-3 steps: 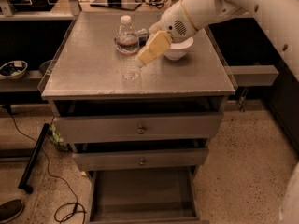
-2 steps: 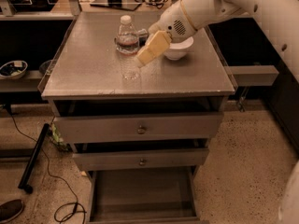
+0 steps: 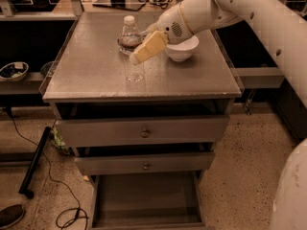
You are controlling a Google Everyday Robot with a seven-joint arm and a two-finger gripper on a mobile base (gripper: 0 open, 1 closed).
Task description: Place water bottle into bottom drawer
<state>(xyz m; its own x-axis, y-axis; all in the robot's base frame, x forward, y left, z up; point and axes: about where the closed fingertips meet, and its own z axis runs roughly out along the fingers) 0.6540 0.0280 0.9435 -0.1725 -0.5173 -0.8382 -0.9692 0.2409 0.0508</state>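
The water bottle (image 3: 128, 31), clear with a white cap, stands upright at the back of the grey cabinet top (image 3: 96, 80), with a dark crumpled thing around its base. My gripper (image 3: 137, 57), tan and slanting down to the left from the white arm (image 3: 192, 16), is just right of and in front of the bottle, close to it and well above the top. I cannot tell whether it touches the bottle. The bottom drawer (image 3: 144, 200) is pulled out, and its flat grey floor is bare.
A white bowl (image 3: 182, 50) stands right of the gripper under the arm. A faint clear shape (image 3: 134, 74) lies on the top just below the gripper. The two upper drawers (image 3: 144, 133) with knobs are partly open. Cables (image 3: 62, 210) and a black bar (image 3: 33, 164) lie on the floor at the left.
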